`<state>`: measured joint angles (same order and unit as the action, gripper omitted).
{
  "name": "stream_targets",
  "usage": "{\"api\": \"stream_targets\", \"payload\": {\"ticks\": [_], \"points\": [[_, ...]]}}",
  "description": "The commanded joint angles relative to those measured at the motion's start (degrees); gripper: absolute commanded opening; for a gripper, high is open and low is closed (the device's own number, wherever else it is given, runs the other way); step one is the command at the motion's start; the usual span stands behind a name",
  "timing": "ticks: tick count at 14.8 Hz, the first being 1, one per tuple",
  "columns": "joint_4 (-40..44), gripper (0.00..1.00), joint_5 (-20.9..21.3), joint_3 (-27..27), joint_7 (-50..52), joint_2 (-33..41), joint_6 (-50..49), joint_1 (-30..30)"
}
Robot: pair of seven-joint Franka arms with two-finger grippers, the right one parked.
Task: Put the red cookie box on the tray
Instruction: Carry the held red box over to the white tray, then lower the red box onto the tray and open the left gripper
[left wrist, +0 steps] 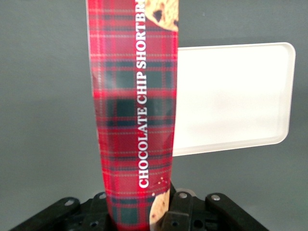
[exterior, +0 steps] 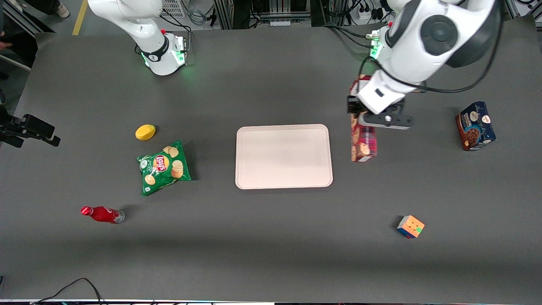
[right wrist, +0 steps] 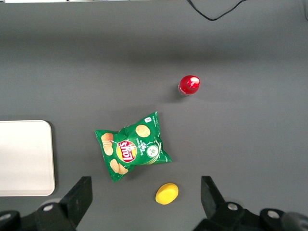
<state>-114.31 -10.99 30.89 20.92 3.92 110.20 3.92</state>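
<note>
The red cookie box (exterior: 363, 142) is a long slim dark-red plaid carton. My left gripper (exterior: 369, 117) is shut on it near its middle. The box points toward the front camera and is beside the short edge of the tray (exterior: 283, 156), toward the working arm's end of the table. The tray is large, flat, pale pinkish-white, and holds nothing. In the left wrist view the box (left wrist: 137, 101) runs out from between the gripper (left wrist: 139, 214) fingers and overlaps the tray's (left wrist: 231, 96) edge. The box is held up clear of the table.
A blue-and-brown cookie box (exterior: 475, 126) stands toward the working arm's end. A colour cube (exterior: 410, 226) lies nearer the front camera. Toward the parked arm's end lie a green chips bag (exterior: 164, 167), a yellow round object (exterior: 145, 131) and a red bottle (exterior: 101, 214).
</note>
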Motion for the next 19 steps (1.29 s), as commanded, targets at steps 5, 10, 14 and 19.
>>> {"api": "stream_targets", "payload": {"ticks": [5,10,14,19], "points": [[-6.44,0.09,5.17,10.33,16.52,-5.76,18.37,-0.23],[-9.36,0.10,17.81,13.75,29.15,-13.30,25.94,-0.67],[-9.01,0.09,28.20,14.19,39.45,-20.86,30.32,-1.11],[-7.95,0.09,39.79,13.58,46.57,-29.13,34.91,-1.02]]}}
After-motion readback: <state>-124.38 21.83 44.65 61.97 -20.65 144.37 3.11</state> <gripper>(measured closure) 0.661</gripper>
